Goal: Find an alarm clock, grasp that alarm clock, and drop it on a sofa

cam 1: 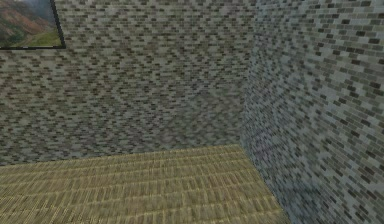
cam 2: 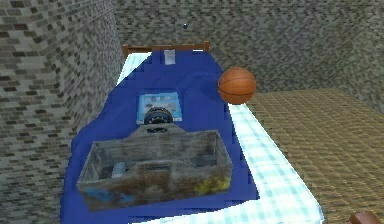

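Judged at the search step. Lying on the blue-covered bed (cam 2: 200, 95), at 12 o'clock from the open box (cam 2: 160, 188), a dark round thing (cam 2: 160, 118), perhaps the alarm clock; basketball (cam 2: 237, 85) at 2 o'clock. Next calls for nearing the bed to confirm it. Cannot tell gripper state.

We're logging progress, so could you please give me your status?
On blue blanket: small dark round thing, possibly the alarm clock. Open box near it, basketball nearby. Ahead, brick walls.
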You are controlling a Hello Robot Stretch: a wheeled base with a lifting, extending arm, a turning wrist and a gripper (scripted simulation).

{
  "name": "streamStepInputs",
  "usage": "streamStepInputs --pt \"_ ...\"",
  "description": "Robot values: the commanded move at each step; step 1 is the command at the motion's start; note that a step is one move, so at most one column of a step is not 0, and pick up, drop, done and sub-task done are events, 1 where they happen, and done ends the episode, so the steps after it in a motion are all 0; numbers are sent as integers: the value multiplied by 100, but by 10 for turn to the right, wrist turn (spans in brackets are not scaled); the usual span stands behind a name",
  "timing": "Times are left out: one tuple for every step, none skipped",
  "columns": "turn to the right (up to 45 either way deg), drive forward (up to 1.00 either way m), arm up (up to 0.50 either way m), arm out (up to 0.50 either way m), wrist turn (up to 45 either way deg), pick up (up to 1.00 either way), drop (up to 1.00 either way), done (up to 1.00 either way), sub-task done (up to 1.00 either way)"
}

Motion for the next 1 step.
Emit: streamStepInputs --pt "0 0 50 0 0 0 0 0 0"
